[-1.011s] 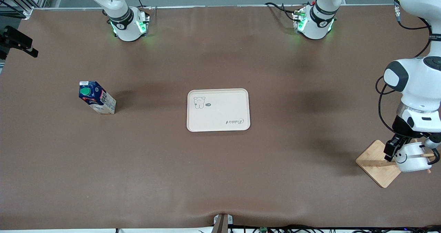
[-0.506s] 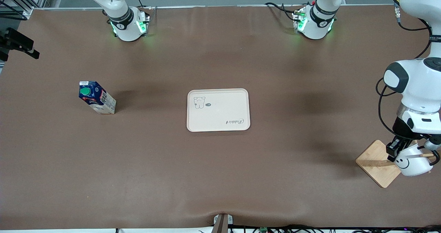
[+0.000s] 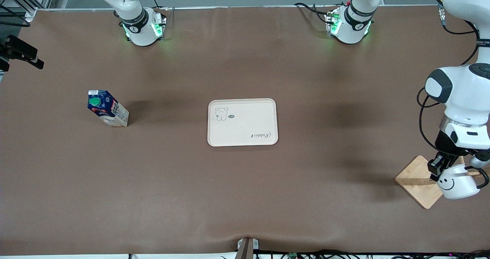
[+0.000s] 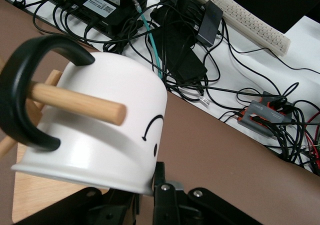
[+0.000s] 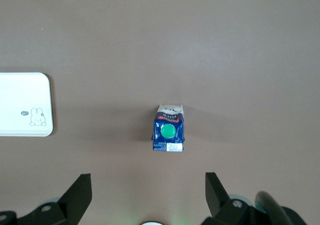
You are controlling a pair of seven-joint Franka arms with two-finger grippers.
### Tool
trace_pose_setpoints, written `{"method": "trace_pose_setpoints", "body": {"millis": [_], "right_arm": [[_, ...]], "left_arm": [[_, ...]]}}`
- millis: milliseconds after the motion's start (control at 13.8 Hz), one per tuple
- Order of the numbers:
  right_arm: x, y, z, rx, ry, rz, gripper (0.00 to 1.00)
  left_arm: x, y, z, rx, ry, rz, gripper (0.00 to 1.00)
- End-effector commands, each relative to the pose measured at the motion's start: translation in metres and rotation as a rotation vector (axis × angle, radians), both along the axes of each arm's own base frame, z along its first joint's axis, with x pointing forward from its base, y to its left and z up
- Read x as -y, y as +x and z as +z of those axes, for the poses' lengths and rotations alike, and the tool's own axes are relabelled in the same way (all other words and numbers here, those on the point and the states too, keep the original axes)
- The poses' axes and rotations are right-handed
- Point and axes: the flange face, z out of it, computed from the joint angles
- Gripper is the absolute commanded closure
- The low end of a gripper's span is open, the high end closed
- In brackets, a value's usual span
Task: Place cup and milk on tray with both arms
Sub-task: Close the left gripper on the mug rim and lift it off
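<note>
From the front camera, we see the tray [image 3: 242, 122] lying bare at the middle of the table, so neither item has been delivered. The milk [image 3: 107, 113] stands upright toward the right arm's end of the table, about level with the tray and well apart from it. At the left arm's end, near the corner closest to the camera, the left gripper [image 3: 440, 167] pinches the rim of the cup [image 3: 458, 181], which hangs on a peg of the wooden stand [image 3: 416, 180]. We judge the cup's lift-off to be the step in hand.

In the left wrist view, the cup [image 4: 95, 125] hangs mouth-down with the peg [image 4: 75, 102] threaded through its black handle [image 4: 25, 95]; the left gripper [image 4: 147, 197] grips its rim, so it is not yet free.

In the right wrist view, the right gripper [image 5: 147, 197] hovers high over the milk [image 5: 169, 127] with its fingers spread wide, holding nothing. The tray's corner [image 5: 25, 104] shows to one side. Both placements remain to be done.
</note>
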Motion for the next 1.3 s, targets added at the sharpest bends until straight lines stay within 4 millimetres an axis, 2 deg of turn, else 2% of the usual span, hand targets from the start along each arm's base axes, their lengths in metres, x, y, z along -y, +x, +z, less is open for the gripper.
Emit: {"method": "trace_pose_setpoints", "body": {"millis": [0,217,506,867,1083,1228], "right_arm": [[0.003,0.004,0.004,0.019,0.016,-0.002,0.00],[0.004,0.003,0.005,0.019,0.016,-0.002,0.00],[0.005,0.006,0.010,0.035,0.010,-0.008,0.00],[0.005,0.005,0.009,0.034,0.012,-0.007,0.00],[0.005,0.011,0.001,0.020,0.012,-0.005,0.00],[0.005,0.024,-0.020,-0.018,0.011,-0.003,0.00]], "left_arm": [[0.011,-0.004,0.001,-0.016,0.015,-0.029,1.00],[0.024,-0.009,0.012,-0.059,0.026,-0.049,1.00],[0.027,-0.022,0.051,-0.122,0.064,-0.061,1.00],[0.049,-0.036,0.085,-0.181,0.069,-0.083,1.00],[0.077,-0.042,0.102,-0.224,0.070,-0.112,1.00],[0.099,-0.042,0.114,-0.316,0.069,-0.133,1.00]]}}
